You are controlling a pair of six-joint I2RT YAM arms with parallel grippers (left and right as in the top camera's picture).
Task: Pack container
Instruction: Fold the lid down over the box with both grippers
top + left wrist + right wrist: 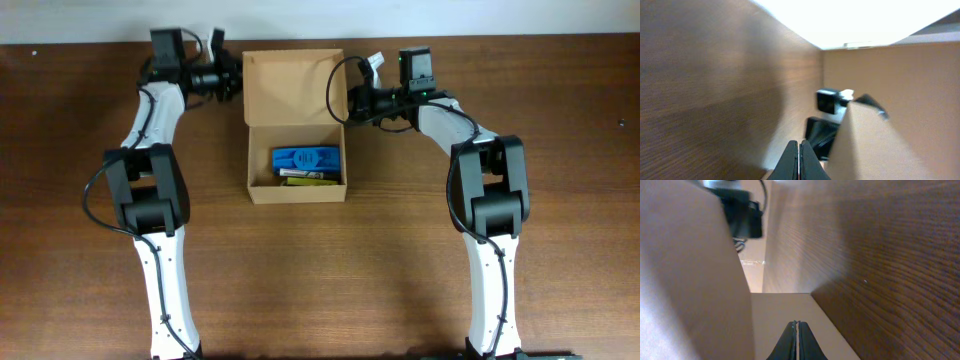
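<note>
Container (297, 196): tan cardboard box at the middle of the wooden table (560, 80), flap lid (295, 85) folded back toward the far side. The lid's angle cannot be told.

Contents: a blue plastic case (305, 157) lies across the floor of the box. A flat yellowish packet (308, 178) lies just near of it, against the near wall. The far strip of the floor is bare cardboard.

Left gripper (238, 80): at the left edge of the lid. In its wrist view (799, 144) the fingers are pressed together with nothing seen between them.

Right gripper (350, 103): at the right edge of the lid, likewise closed on nothing visible (798, 324).

Clearance: both arms flank the box. Bare table lies to the left, right and near side.
</note>
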